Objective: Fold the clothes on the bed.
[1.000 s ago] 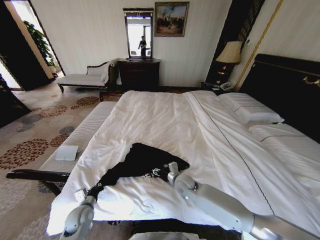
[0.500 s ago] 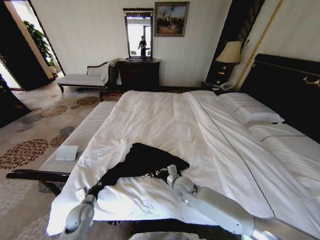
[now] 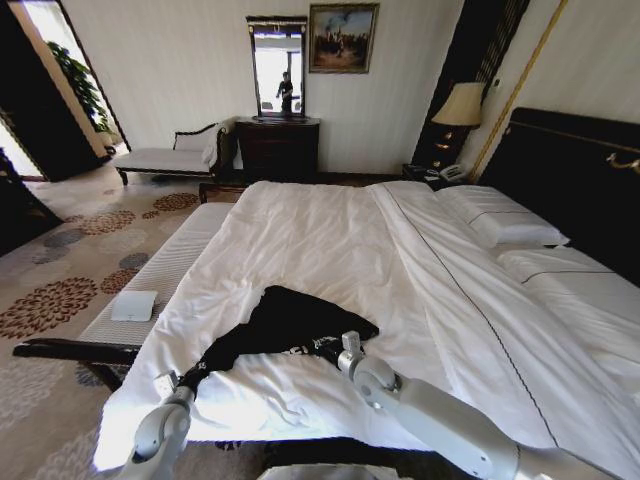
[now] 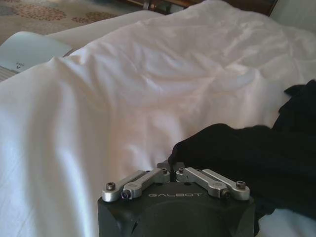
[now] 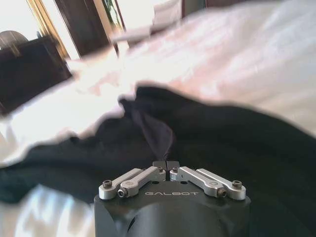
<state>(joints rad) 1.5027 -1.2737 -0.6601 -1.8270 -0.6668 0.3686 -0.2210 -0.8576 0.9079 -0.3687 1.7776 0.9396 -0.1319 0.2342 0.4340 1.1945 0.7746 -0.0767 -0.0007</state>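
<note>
A black T-shirt lies crumpled near the foot edge of the white-sheeted bed. My left gripper sits at the shirt's stretched-out left end. In the left wrist view this gripper is shut on an edge of the black fabric. My right gripper rests on the shirt's near right edge. The right wrist view shows it shut, with a raised fold of the dark cloth pinched between the fingertips. The lettering on the shirt is partly visible.
A white-cushioned bench runs along the bed's left side with a small white object on it. Pillows and a dark headboard are at the right. A dresser and chaise stand by the far wall.
My right gripper has shut on the shirt and risen slightly. The left gripper has barely shifted.
</note>
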